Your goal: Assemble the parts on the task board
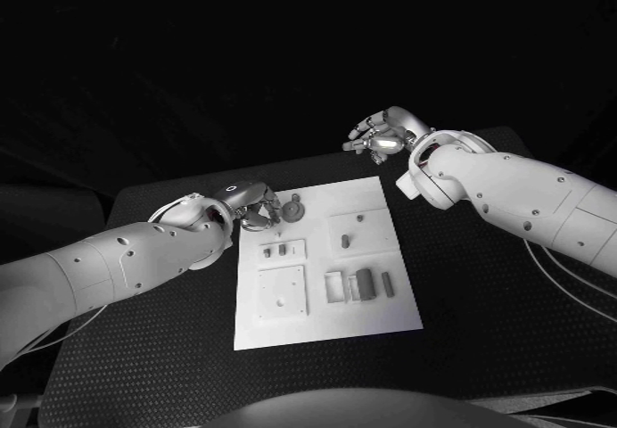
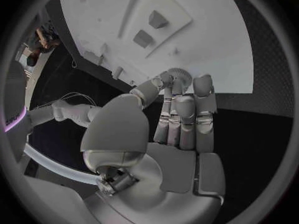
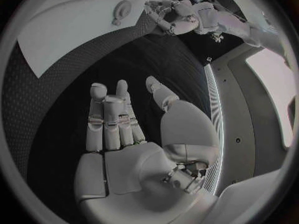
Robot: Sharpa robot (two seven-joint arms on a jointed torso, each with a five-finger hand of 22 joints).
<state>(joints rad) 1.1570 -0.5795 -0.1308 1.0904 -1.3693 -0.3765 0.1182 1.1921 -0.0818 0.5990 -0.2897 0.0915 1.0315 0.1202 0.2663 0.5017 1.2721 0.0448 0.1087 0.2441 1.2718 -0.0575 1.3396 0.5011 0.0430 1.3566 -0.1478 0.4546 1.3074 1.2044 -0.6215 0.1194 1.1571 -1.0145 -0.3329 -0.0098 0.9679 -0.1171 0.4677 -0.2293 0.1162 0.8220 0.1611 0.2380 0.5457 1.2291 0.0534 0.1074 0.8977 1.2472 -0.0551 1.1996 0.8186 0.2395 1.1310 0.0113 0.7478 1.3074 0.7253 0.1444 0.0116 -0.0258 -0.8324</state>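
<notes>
The left hand point(image 1: 258, 209) sits at the white task board's point(image 1: 386, 308) far left corner, its fingertips point(image 2: 168, 79) pinching a round grey gear-like part point(image 1: 294, 210). The right hand point(image 1: 375, 135) hovers beyond the board's far edge, fingers loosely spread, holding nothing. Small grey parts point(image 1: 361, 283) lie in the board's recesses.

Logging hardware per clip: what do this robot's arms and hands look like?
Both arms are white, smooth, rounded shells with small dark dots along them. The left arm and right arm each end in a silver hand with segmented metallic fingers: left hand, right hand. Thin pale cables hang under both forearms. The wrist views show smooth grey palm plates and exposed metal fittings at the thumb base.
</notes>
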